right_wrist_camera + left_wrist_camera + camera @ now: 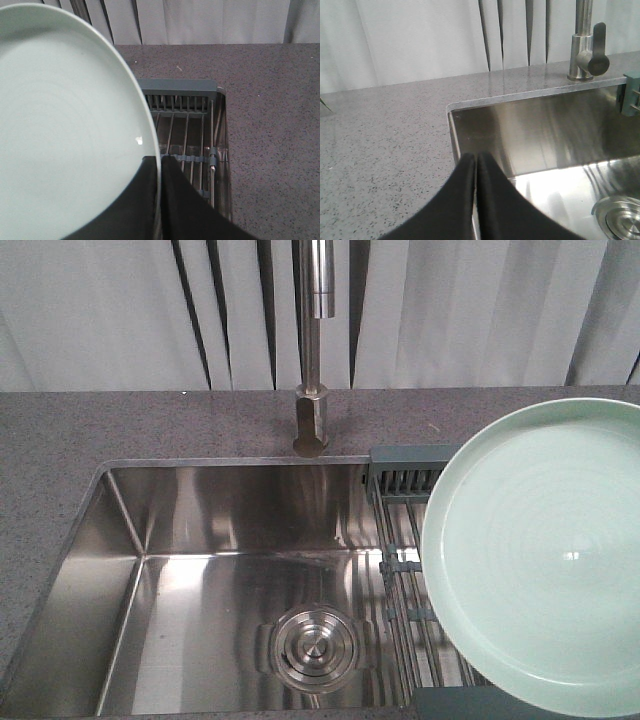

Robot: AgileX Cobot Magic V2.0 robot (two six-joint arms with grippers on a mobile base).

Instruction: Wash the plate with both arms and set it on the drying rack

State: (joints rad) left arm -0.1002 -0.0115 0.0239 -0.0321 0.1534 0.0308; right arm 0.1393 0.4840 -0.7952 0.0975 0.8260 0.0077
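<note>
Exterior front-facing view takes in a grey speckled countertop [150,425] running the full width, with pale pleated curtains [100,310] hanging behind it. Set into the counter is a rectangular stainless steel sink [220,500], its walls bright with reflections.

The plate [540,560], pale mint green with faint rings and a low rim, fills the right side of this view. It is tilted with its face toward the camera and sits over the right end of the sink, hiding much of the drying rack [405,580]. The rack's thin metal rods and grey-blue end bars span the sink's right end, partly under the plate. I cannot tell whether the plate's lower edge touches the rack or hangs just above it.

A steel faucet [312,390] rises from the counter at the sink's back edge, near the middle. The round steel drain [313,648] lies in the sink floor, left of the rack.

From the right wrist camera, the right gripper [160,162] has its two black fingers pinched on the plate's rim, one on each face. From the left wrist camera, the left gripper [476,159] has its fingers pressed together with nothing between them, above the sink's left corner, well apart from the plate.
</note>
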